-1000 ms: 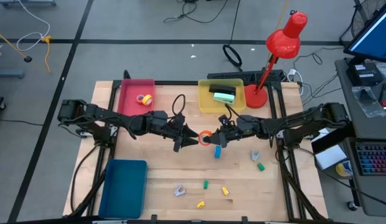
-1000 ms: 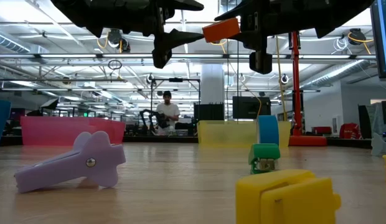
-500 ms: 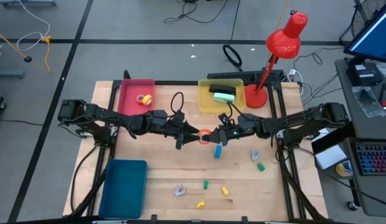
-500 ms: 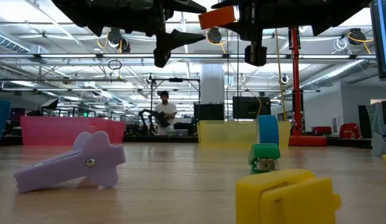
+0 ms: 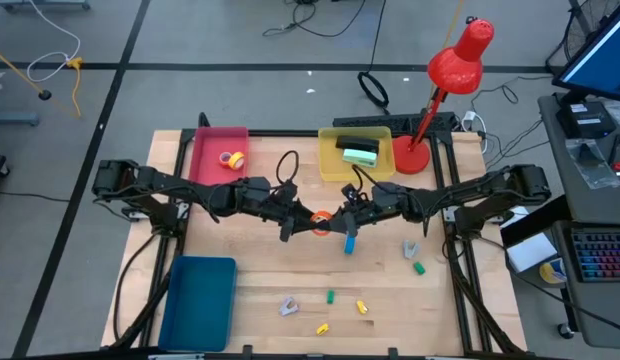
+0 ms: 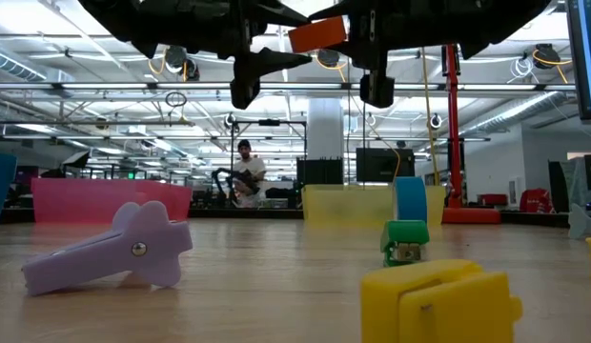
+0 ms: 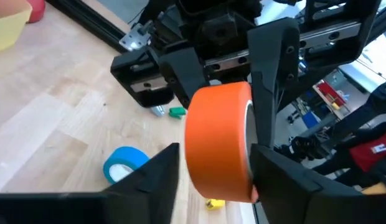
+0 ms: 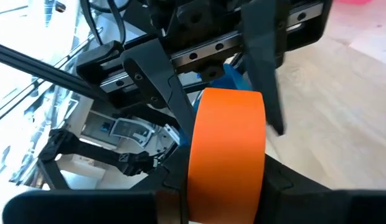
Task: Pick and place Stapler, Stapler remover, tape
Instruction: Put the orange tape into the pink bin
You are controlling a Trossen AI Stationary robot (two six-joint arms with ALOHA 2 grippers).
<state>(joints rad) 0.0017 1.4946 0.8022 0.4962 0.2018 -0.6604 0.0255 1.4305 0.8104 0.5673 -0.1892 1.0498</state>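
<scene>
**A:** Wooden table (image 5: 260, 300) first, from the near edge. What lies there?

**B:** Nearest are a lilac remover (image 6: 110, 250), small yellow blocks (image 6: 438, 303) and a green block (image 6: 404, 240). A blue bin (image 5: 198, 302) sits at the near left. A blue tape (image 5: 349, 244) stands on its edge a bit further in, near the middle.

**A:** And the arms?

**B:** Both meet above the middle of the table. The orange tape (image 5: 321, 222) hangs in the air between them. The right gripper (image 8: 227, 193) has its fingers clenched on this roll, one finger at each flat side. The left gripper (image 7: 211, 171) faces it with released fingers, and the roll sits in the gap between them. I cannot tell if they touch it.

**A:** So which step is it?

**B:** I judge it is a handover of the orange tape, from right arm to left arm. The left fingers must close on the roll first. Only then can the right fingers let go, otherwise the roll falls on the table.

**A:** Where should it go after?

**B:** Probably to the pink bin (image 5: 212, 155) at the far left, where a yellow tape (image 5: 233, 159) lies already. The yellow bin (image 5: 330, 160) beside it holds a green stapler (image 5: 359, 154). A red lamp (image 5: 445, 85) stands at the far right, and a person (image 6: 242, 173) is in the room behind.
</scene>
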